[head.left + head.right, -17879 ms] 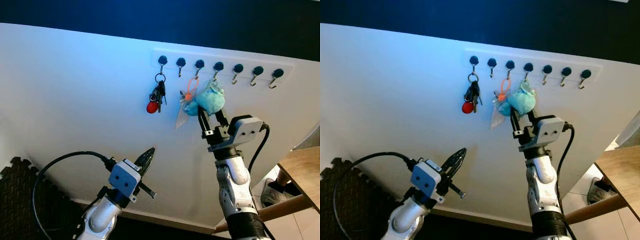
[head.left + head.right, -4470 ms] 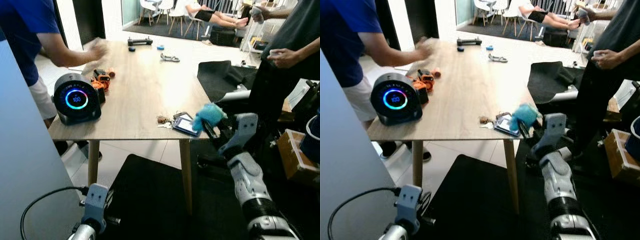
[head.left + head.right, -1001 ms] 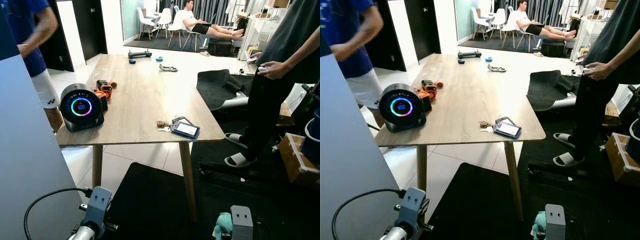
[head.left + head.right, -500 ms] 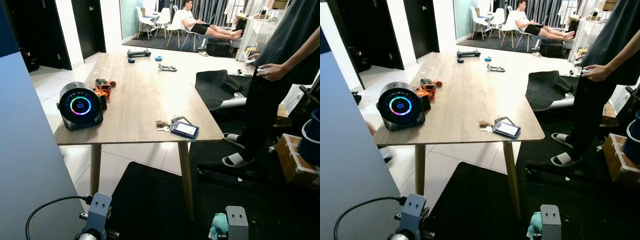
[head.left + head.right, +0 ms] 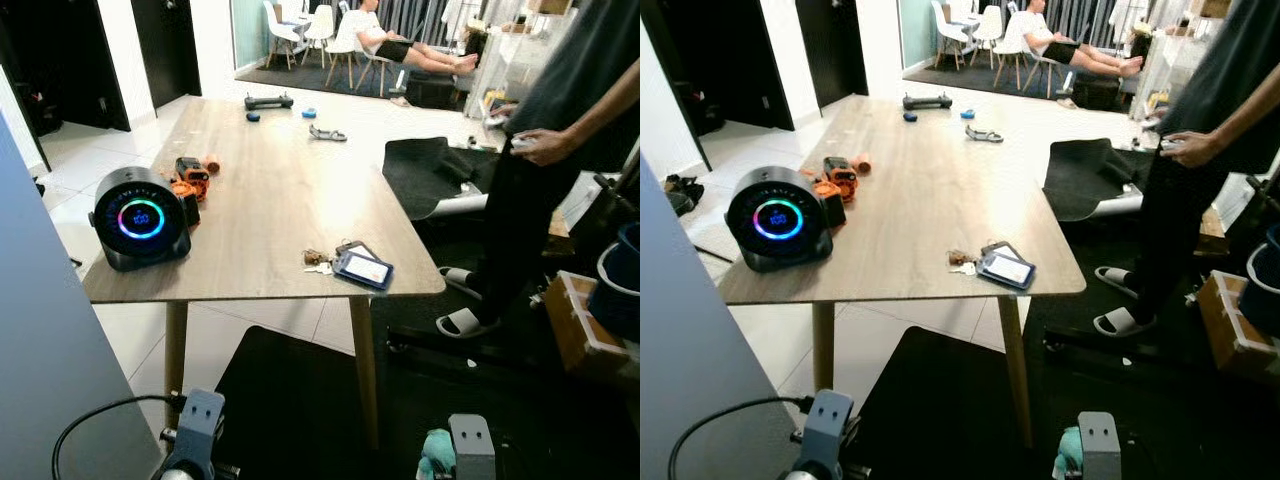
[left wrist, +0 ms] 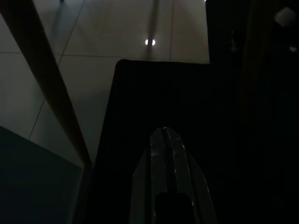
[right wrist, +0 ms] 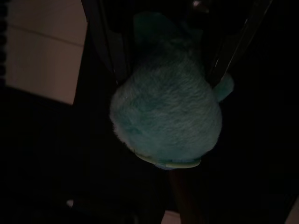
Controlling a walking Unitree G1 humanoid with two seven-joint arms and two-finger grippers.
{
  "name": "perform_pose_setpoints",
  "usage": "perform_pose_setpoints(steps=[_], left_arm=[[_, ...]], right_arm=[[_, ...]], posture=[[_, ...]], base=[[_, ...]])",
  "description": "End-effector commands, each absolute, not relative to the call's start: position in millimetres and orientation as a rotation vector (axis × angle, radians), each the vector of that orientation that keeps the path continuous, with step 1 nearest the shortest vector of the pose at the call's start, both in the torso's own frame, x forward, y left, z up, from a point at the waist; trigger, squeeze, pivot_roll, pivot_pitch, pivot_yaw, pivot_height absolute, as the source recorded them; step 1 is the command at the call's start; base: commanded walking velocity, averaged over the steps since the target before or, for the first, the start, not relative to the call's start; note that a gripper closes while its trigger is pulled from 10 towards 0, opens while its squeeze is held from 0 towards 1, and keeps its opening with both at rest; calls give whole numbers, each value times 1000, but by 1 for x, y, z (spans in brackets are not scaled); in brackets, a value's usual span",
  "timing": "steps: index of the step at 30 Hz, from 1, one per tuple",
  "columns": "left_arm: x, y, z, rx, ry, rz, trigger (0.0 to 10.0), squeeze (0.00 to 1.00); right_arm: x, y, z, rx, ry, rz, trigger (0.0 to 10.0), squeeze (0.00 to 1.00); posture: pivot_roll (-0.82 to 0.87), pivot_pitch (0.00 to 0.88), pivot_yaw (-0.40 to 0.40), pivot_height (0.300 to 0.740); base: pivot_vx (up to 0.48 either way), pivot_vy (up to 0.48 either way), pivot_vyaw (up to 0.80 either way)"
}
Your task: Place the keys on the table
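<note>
Teal fluffy keychain (image 7: 166,121) clamped in right pincer (image 7: 163,65), below wooden table (image 5: 270,200)

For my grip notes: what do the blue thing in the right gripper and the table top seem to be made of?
Blue thing: probably plush or faux fur; its surface looks fuzzy and matte between the right gripper fingers. Table top: light wood or wood-look laminate, matte, with visible grain lines.

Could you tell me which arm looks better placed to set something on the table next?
Probably the right. The right gripper holds the teal fluffy keychain between its fingers, low before the table. The left gripper hangs shut over the dark mat, holding nothing.
</note>
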State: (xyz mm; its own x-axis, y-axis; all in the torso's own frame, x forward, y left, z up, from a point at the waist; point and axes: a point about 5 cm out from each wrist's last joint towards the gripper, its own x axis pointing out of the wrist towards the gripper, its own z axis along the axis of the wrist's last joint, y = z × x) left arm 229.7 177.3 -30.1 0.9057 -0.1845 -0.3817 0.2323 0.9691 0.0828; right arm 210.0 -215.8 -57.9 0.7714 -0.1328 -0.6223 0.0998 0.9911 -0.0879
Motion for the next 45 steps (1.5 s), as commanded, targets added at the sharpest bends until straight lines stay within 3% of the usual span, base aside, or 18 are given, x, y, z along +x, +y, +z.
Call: perform_pose_setpoints(steps=[1,45], left_arm=[[228,180,-31,114,383,-198,10000,0],[230,183,-28,119,360,-195,10000,0]], right_arm=[[213,-213,-57,-46,677,-119,10000,0],[222,-217,-51,-42,649,-120,10000,0]], posture=[[94,17,-50,740],[97,7,-46,740]], base=[[330,0,0],[19,0,0]])
